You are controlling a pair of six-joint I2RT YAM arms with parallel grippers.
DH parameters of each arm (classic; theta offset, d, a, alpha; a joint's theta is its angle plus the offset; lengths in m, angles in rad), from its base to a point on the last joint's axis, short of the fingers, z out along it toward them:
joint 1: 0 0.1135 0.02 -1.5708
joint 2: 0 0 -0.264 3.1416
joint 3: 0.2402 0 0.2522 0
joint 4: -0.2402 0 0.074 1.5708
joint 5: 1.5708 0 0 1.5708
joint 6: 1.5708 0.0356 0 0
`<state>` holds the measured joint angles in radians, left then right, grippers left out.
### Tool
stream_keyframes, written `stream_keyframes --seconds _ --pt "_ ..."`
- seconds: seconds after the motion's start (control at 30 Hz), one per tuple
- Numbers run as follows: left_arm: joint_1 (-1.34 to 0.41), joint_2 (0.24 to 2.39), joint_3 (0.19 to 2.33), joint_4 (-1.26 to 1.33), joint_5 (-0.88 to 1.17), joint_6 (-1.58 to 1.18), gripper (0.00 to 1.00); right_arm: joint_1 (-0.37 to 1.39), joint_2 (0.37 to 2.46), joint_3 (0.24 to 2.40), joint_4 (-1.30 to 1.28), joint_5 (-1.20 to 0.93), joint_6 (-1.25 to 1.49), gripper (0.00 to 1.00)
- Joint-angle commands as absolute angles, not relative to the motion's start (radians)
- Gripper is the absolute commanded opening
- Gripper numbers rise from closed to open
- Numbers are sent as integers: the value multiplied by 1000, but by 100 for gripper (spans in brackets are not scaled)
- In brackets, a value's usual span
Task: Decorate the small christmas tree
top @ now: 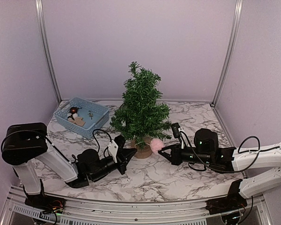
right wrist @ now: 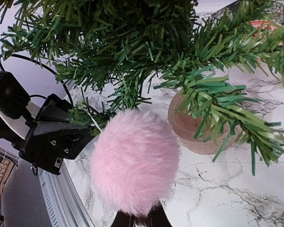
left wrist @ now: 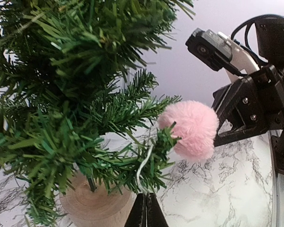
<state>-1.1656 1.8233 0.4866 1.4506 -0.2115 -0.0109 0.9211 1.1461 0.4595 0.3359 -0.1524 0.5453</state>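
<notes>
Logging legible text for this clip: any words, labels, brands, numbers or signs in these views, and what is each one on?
No text can be read in any of the three views.
The small christmas tree, pink pompom and blue basket show no tags or print.
The ornaments in the basket are too small to tell whether they carry text.
The wrist camera housing has no legible marking.
</notes>
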Motion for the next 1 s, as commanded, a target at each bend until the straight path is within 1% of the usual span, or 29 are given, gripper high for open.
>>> stream_keyframes --seconds 0.0,0.23,0.37,0.53,0.77,0.97 --pt "-1163 1693 476 1291 -268 -65 0 916 1155 498 342 -164 529 0" --pt "-1167 1550 518 885 -334 -136 0 915 1167 503 355 -164 524 0" --pt "-1168 1526 547 737 -390 -187 0 916 1167 504 352 -141 523 0" --pt "-1194 1518 587 611 -382 -172 0 916 1166 505 335 -126 524 0" --pt "-1241 1544 735 423 -348 -165 0 916 1182 509 356 -143 524 0" --pt "-1269 1623 940 230 -322 -197 0 915 1187 513 363 -151 520 0"
